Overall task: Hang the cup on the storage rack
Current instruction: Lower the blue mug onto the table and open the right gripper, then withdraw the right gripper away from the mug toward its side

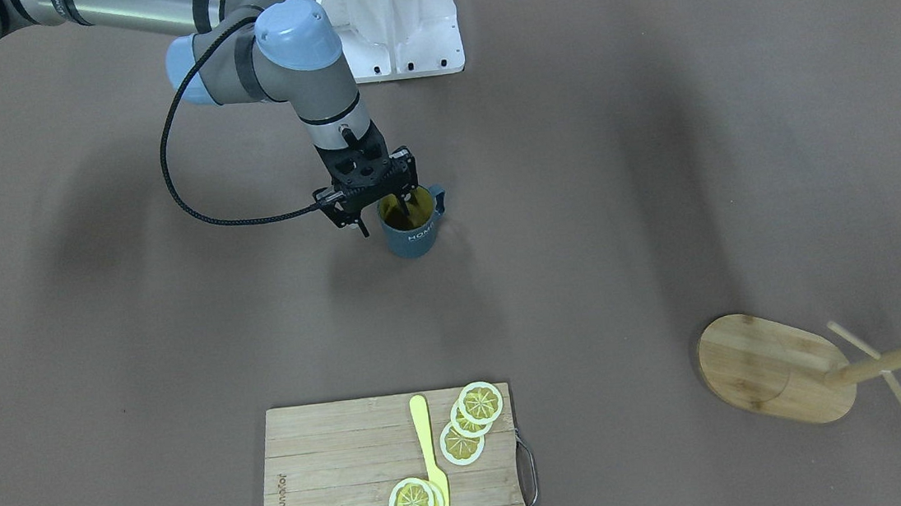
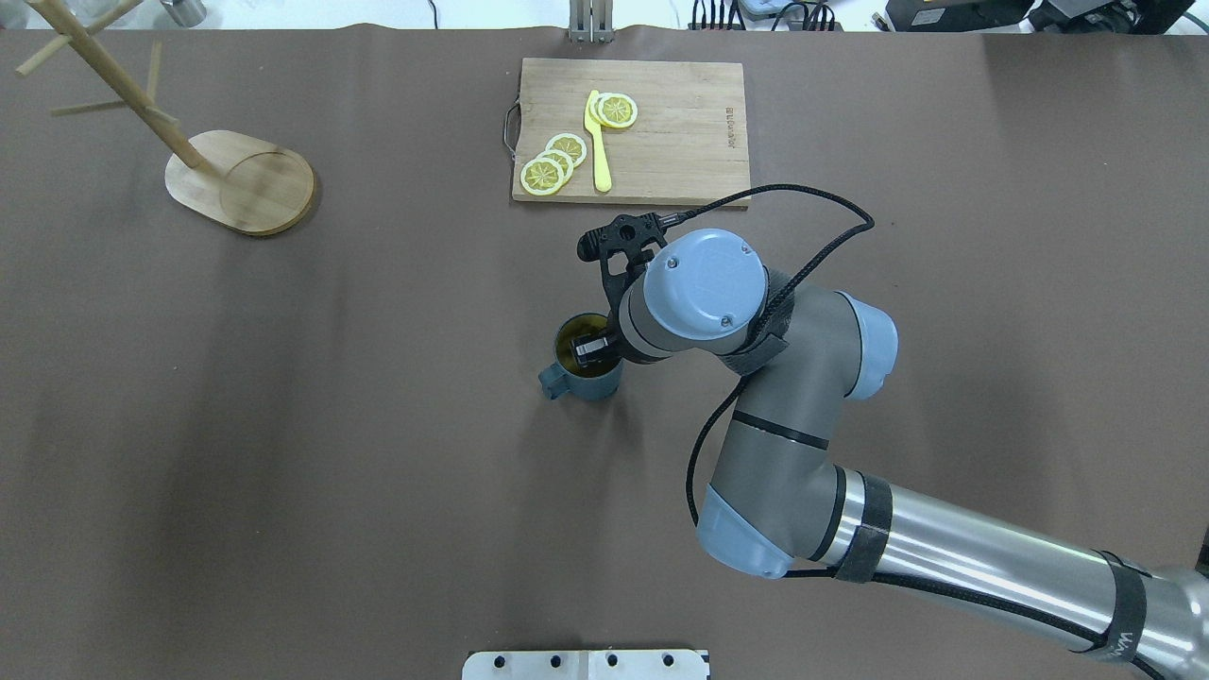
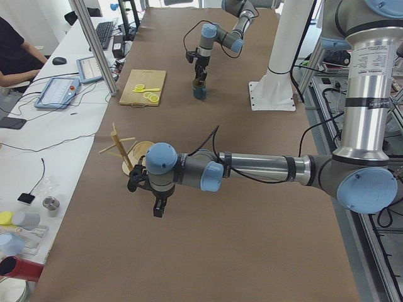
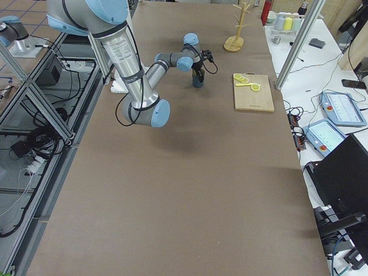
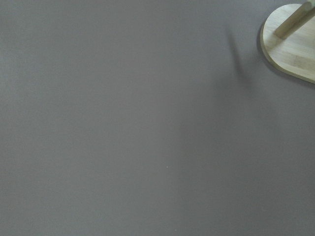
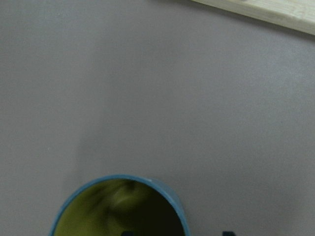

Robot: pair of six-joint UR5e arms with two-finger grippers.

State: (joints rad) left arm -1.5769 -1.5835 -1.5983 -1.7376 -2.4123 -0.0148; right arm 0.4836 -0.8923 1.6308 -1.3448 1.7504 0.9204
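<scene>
The right claw [image 1: 387, 218] is spread wide astride the rim of the dark teal-blue mug with yellow-olive inside [image 1: 415, 241], which stands upright mid brown worktop [image 1: 655, 142]. It is not clamped on the mug. Whether the left claw [image 3: 156, 207] is spread or closed, I cannot tell.

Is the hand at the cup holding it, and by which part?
Apparently nothing yet: the right hand's open fingers straddle the cup's wall, one inside.

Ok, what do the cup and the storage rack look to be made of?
Likely glazed ceramic for the cup: smooth dark teal outside, yellow-olive inside with a slight sheen, thick rim. Light wood, probably bamboo, with a matte finish for the storage rack: pale strip grain shows on its oval base.
</scene>
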